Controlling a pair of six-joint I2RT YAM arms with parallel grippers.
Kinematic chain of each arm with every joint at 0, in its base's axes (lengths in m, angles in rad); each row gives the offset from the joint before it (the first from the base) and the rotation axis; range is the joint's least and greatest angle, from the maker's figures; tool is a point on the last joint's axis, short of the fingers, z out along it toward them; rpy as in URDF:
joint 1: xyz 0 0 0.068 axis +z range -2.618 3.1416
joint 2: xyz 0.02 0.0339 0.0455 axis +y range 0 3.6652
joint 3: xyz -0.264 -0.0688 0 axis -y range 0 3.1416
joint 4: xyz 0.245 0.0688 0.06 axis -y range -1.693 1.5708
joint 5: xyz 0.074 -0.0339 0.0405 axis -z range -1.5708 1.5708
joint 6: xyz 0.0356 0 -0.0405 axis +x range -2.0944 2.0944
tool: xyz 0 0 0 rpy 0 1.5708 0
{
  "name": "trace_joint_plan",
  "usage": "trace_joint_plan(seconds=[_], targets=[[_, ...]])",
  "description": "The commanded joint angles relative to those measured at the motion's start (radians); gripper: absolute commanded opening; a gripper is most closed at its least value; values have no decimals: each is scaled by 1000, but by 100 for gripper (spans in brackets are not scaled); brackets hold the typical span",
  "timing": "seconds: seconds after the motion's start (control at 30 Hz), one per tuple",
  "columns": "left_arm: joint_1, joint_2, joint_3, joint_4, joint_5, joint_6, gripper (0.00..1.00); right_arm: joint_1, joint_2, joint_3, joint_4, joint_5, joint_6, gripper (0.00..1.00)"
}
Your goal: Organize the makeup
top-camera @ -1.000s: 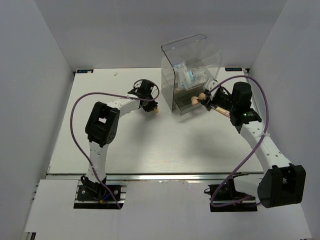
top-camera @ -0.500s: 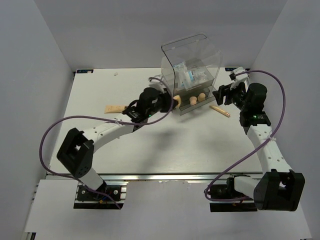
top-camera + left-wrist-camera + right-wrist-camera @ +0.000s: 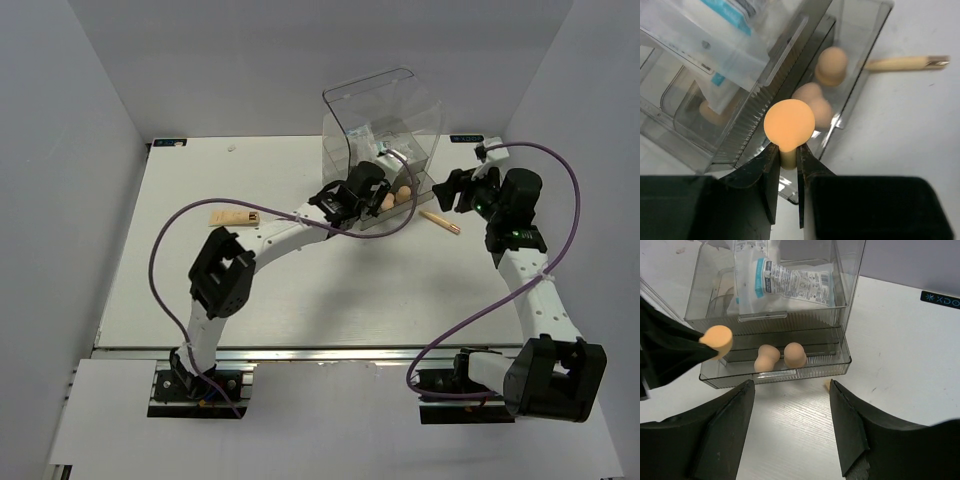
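Note:
My left gripper (image 3: 788, 156) is shut on the narrow end of a peach sponge (image 3: 789, 125), holding it over the left end of the open lower drawer (image 3: 790, 371) of the clear box (image 3: 380, 120). Two more sponges (image 3: 766, 357) (image 3: 795, 354) lie in that drawer. A clear packet (image 3: 790, 282) with white-blue contents sits in the compartment above. My right gripper (image 3: 790, 385) stands open just in front of the drawer, holding nothing. The thin peach stick (image 3: 440, 222) lies on the table right of the box. The beige tube (image 3: 234, 217) lies far left.
The left arm (image 3: 290, 228) stretches across the middle of the white table (image 3: 330, 290) toward the box. Grey walls close in the table on both sides and behind. The right arm's purple cable (image 3: 545, 270) loops on the right.
The left arm has swung from the table's left-centre to the drawer, carrying the sponge. The right gripper has pulled back from the drawer front, to the right.

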Motion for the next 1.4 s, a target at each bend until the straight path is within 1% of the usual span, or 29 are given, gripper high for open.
trace_joint_plan(seconds=[0.0, 0.03, 0.13, 0.17, 0.2, 0.23, 0.3, 0.4, 0.47, 0.53, 0.57, 0.6, 0.63, 0.67, 0.7, 0.73, 0.8, 0.87, 0.93, 1.03, 1.07, 1.2, 1.3, 1.37], targets=[[-17, 55, 89, -72, -121, 134, 19, -6, -22, -18, 18, -21, 12, 67], [-18, 70, 106, -78, -136, 139, 20, -6, -20, -18, 17, -23, 8, 67], [-23, 95, 122, -66, -193, 148, 32, -6, -9, -20, 15, -47, 2, 70], [-23, 95, 122, -64, -219, 142, 44, -6, 6, -18, 15, -58, 8, 70], [-23, 95, 119, -64, -225, 139, 50, -6, 14, -17, 14, -82, 11, 71], [-23, 90, 117, -64, -232, 133, 55, -6, 39, -11, 11, -93, 16, 72], [-23, 79, 125, -62, -222, 113, 61, -6, 67, -5, 6, -125, 37, 73], [-24, 50, 155, -67, -196, 78, 62, -6, 136, 15, 26, -148, 120, 71], [-24, 21, 169, -78, -195, 44, 62, -6, 199, 64, 24, -152, 148, 69], [-24, -10, 159, -88, -201, 22, 60, -6, 265, 106, 23, -162, 166, 66], [-24, -55, 142, -88, -205, -32, 57, 0, 286, 151, 20, -170, 166, 65], [-24, -88, 114, -72, -213, -56, 53, 6, 309, 179, 15, -173, 148, 63], [-24, -121, 38, -56, -216, -95, 48, 14, 357, 208, -14, -167, 130, 62], [-24, -158, -5, -40, -219, -115, 47, 23, 382, 241, -34, -158, 113, 62], [-24, -231, -48, -7, -222, -138, 47, 32, 408, 306, -54, -152, 101, 61], [-24, -267, -125, 3, -231, -180, 46, 36, 456, 337, -77, -147, 81, 61], [-24, -362, -189, 22, -245, -218, 46, 40, 503, 420, -132, -121, 59, 61], [-24, -416, -266, 19, -270, -266, 47, 45, 555, 465, -185, -103, 12, 61], [-24, -490, -311, 22, -288, -300, 47, 49, 593, 508, -222, -93, -48, 61], [-24, -572, -398, 33, -310, -335, 50, 51, 606, 505, -258, -69, -94, 61], [-24, -588, -439, 34, -322, -344, 53, 78, 604, 497, -259, -63, -114, 60], [-24, -651, -519, 43, -353, -398, 63, 105, 601, 457, -235, -32, -146, 61], [-24, -680, -561, 50, -363, -425, 67, 135, 603, 434, -210, -11, -157, 60], [-23, -691, -575, 47, -371, -439, 68, 155, 609, 423, -184, 6, -157, 61]])
